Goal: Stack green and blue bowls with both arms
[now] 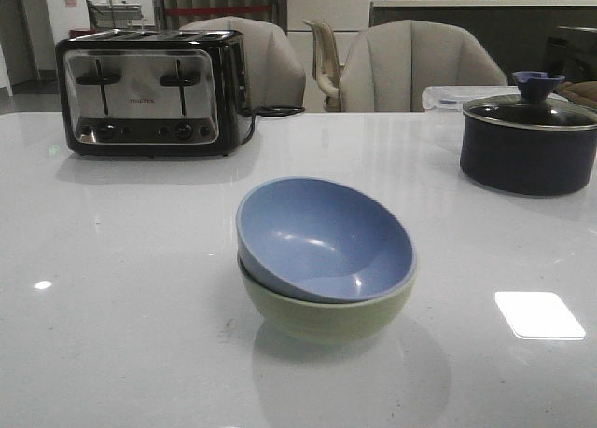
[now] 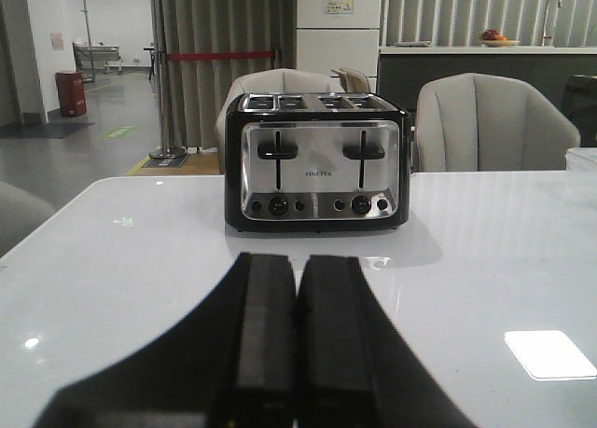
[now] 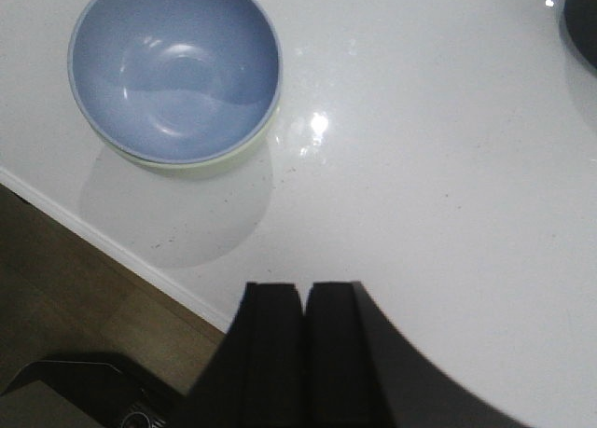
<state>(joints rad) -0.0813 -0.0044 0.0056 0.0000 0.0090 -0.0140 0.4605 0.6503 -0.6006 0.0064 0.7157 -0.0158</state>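
The dusty blue bowl (image 1: 322, 237) sits tilted inside the pale green bowl (image 1: 326, 318) in the middle of the white table, near its front. In the right wrist view the blue bowl (image 3: 175, 66) hides most of the green bowl (image 3: 201, 163), of which only a thin rim shows. My right gripper (image 3: 304, 288) is shut and empty, well apart from the bowls, above the table's front edge. My left gripper (image 2: 297, 260) is shut and empty, well above the table and pointing at the toaster. Neither arm shows in the front view.
A black-and-steel toaster (image 1: 149, 92) stands at the back left, also in the left wrist view (image 2: 317, 162). A dark lidded pot (image 1: 527, 139) stands at the back right. Grey chairs (image 1: 410, 69) stand behind the table. The table's front edge (image 3: 121, 251) and the floor show in the right wrist view.
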